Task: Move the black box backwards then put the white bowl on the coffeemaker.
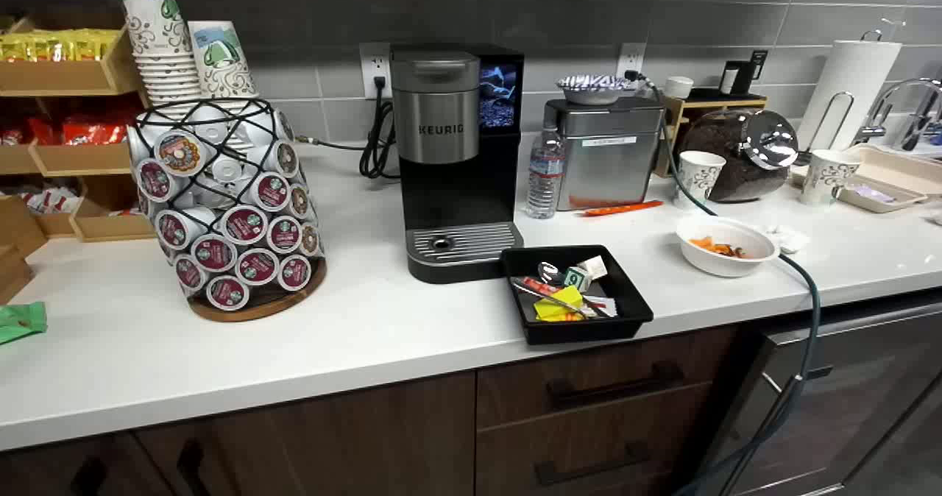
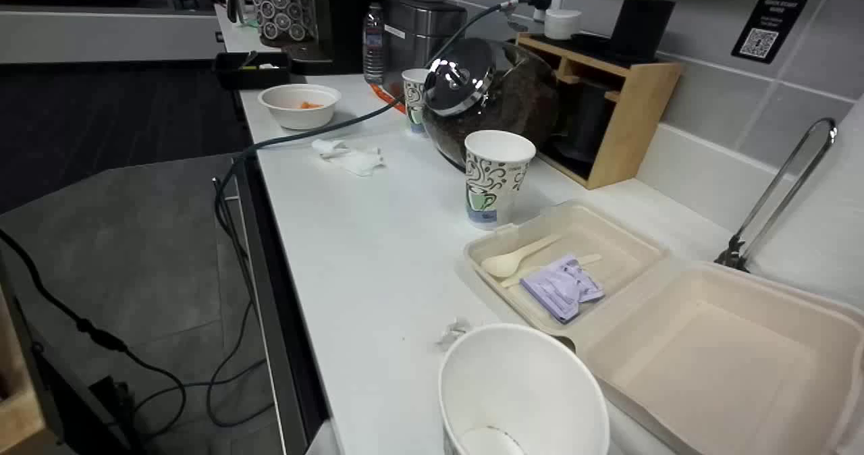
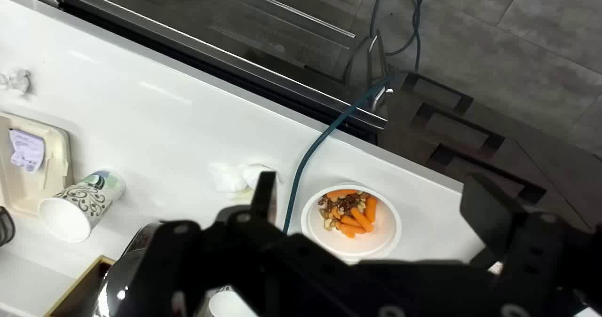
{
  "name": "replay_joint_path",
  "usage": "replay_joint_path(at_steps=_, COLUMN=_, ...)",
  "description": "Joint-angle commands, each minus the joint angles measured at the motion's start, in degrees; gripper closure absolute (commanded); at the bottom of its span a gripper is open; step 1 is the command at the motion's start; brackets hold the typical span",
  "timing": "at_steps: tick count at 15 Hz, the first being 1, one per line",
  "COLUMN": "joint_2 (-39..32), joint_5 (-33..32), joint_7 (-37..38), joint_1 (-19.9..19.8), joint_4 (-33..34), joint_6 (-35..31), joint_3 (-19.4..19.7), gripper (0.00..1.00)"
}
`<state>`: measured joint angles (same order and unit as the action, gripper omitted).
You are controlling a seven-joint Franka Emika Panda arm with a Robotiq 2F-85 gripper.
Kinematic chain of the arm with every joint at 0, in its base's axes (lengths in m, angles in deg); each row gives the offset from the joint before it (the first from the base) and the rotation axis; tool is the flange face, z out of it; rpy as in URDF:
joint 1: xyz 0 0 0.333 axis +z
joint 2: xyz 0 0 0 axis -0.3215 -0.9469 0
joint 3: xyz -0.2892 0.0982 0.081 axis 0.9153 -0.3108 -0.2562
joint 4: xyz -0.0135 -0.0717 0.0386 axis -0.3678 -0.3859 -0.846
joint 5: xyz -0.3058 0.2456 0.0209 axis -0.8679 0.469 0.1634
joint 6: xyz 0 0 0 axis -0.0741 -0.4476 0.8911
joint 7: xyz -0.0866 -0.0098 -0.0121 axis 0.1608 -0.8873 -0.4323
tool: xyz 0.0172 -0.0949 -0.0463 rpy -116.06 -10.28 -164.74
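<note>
Near the counter edge (image 1: 441, 365), the white bowl (image 1: 717, 262) (carrots (image 3: 361, 219) inside) looks light and bendable: the gripper (image 3: 369, 190), jaws apart, should pinch its rim.

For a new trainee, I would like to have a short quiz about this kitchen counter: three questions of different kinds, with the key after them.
1. Multiple choice: what lies in the white bowl? A) strawberries B) baby carrots C) lettuce
2. True or false: in the wrist view, the gripper stands open.
3. Short answer: which is nearer to the front edge of the counter, the black tray or the Keurig coffee maker?

Key: 1. B; 2. true; 3. the black tray.
</note>
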<state>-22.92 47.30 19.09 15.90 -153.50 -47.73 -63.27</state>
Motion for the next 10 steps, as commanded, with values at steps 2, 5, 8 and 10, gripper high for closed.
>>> replay_joint_path(at_steps=2, joint_2=-0.1, joint_5=-0.5, joint_7=0.6, joint_1=0.9, joint_4=0.1, joint_6=0.2, joint_3=0.5, gripper=0.00)
replay_joint_path(at_steps=5, joint_2=-0.1, joint_5=-0.5, joint_7=0.6, joint_1=0.9, joint_4=0.1, joint_6=0.2, joint_3=0.5, gripper=0.00)
replay_joint_path(at_steps=8, joint_2=-0.3, joint_5=-1.4, joint_7=2.2, joint_1=-0.1, joint_4=-0.2, joint_6=0.3, joint_3=-0.3, gripper=0.00)
replay_joint_path(at_steps=10, joint_2=-2.3, joint_5=2.8, joint_7=3.5, joint_1=2.0, joint_4=-2.1, joint_6=-3.1, joint_3=0.1, gripper=0.00)
